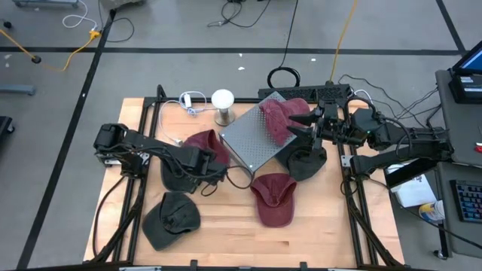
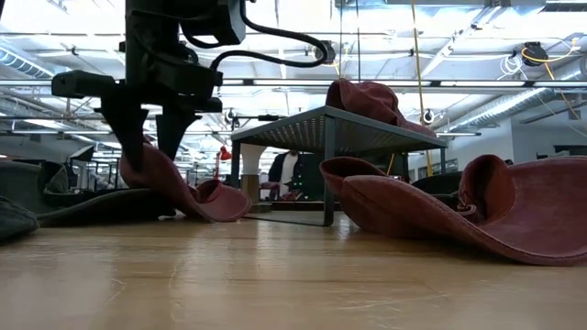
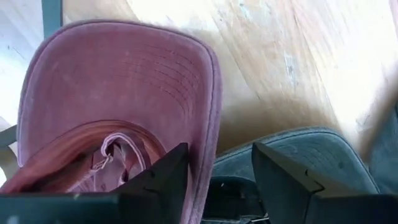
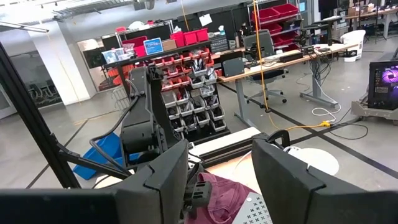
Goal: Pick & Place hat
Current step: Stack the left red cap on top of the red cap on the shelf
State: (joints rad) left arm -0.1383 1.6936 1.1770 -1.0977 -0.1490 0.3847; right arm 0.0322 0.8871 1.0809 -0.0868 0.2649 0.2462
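Observation:
Several hats lie about a grey perforated platform (image 1: 252, 143). One maroon hat (image 1: 285, 119) rests on the platform's far right part. A second maroon hat (image 1: 213, 143) lies on the table left of it, its brim overlapping a dark hat (image 1: 179, 177). My left gripper (image 2: 151, 151) is open and points down over this second maroon hat (image 3: 112, 93), with the brim's edge (image 3: 210, 118) between the fingers. My right gripper (image 1: 303, 125) is open, in the air at the platform's right edge beside the first maroon hat (image 4: 217, 193). My left gripper comes from above, pointing down. One finger (image 3: 163, 180) stands over the maroon hat's brim and the other (image 3: 286, 177) over the dark hat (image 3: 311, 155). In the low view the fingertips reach down to the brim's raised edge (image 2: 158, 170); whether they touch it I cannot tell.
A third maroon hat (image 1: 275, 197) lies near the table's front, an olive hat (image 1: 172, 218) at the front left, and a dark hat (image 1: 305, 162) below my right gripper. A white round stand (image 1: 222, 102) and a cable sit at the far edge. Bare wood runs along the near edge.

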